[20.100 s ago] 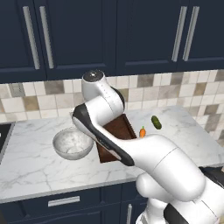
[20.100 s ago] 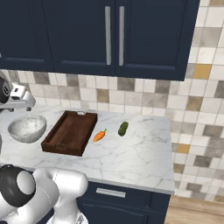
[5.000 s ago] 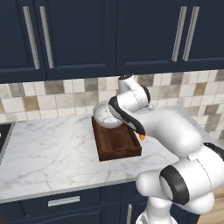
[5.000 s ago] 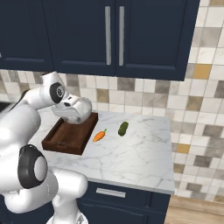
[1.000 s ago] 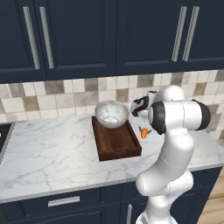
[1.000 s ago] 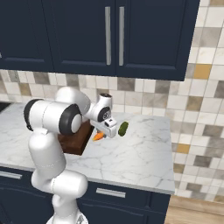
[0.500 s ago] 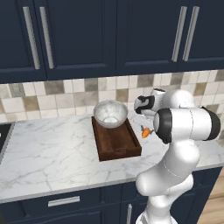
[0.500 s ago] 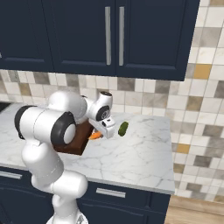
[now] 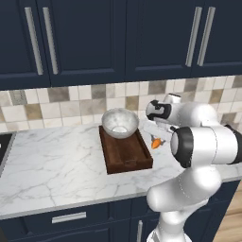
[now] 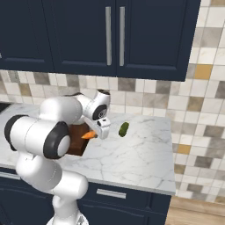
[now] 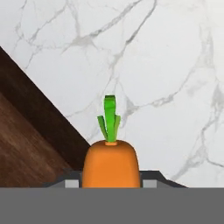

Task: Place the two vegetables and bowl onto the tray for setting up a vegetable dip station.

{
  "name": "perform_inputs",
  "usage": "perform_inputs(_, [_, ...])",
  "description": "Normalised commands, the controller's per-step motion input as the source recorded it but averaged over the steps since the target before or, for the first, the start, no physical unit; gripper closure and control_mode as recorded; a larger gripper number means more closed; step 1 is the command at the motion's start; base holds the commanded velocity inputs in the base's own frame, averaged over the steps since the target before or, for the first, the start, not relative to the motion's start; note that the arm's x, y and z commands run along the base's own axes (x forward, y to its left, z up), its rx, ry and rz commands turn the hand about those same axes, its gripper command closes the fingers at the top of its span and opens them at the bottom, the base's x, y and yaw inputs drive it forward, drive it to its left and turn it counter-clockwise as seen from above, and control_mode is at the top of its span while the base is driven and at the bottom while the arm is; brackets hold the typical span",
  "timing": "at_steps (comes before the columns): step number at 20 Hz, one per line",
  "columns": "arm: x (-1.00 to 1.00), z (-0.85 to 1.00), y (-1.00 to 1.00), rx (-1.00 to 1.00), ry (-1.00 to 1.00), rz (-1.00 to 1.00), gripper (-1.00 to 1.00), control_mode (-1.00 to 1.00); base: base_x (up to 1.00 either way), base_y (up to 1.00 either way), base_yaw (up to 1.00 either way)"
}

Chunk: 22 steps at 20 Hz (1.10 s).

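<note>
Kitchen counter [image 9: 52,160], white marble with grey veining, under dark blue cabinets [image 9: 85,38] and a tiled wall in beige, grey and brown. Tray [image 9: 126,156]: dark brown wood, rectangular, raised edges, lying flat on the counter with one short end toward the wall. Bowl [image 9: 120,123]: pale grey-white, round, thick rim, sitting upright in the far end of the tray, near the wall, about as wide as the tray itself. Carrot [image 11: 111,164]: small, orange, with a short green leafy tip; in the hand view it sits between the two dark finger tips with its leafy end pointing away from the hand, above bare marble just beside the tray's edge [image 11: 41,127]. In the left base view the carrot [image 9: 156,142] shows as an orange point just off the tray's right side; in the right base view [image 10: 89,135] it pokes out beneath the hand, next to the tray's corner [image 10: 78,143]. Gripper [image 11: 111,183]: fingers clamped on the carrot, one on each side of its thick end. Whether the carrot is touching the counter cannot be told. Cucumber [image 10: 124,128]: small, dark green, oblong, lying on the counter to the right of the hand, apart from the tray and the carrot.
</note>
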Motion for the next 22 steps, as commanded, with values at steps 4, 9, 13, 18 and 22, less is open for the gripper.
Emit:
perform_inputs(4, [-0.25,0.12,0.26,0.03,0.00,-0.18,1.00,-1.00,0.00,0.00,0.00])
perform_inputs(9, [-0.09,0.03,0.32,0.00,0.00,-0.23,1.00,-1.00,0.00,0.00,0.00])
perform_inputs(13, [-0.03,0.00,0.35,0.00,-0.05,-0.22,1.00,-1.00,0.00,0.00,0.00])
perform_inputs(18, [0.02,0.00,0.26,0.00,0.00,-0.22,1.00,-1.00,0.00,0.00,0.00])
perform_inputs(22, [0.02,0.00,0.30,0.00,0.00,-0.22,1.00,-1.00,0.00,0.00,0.00])
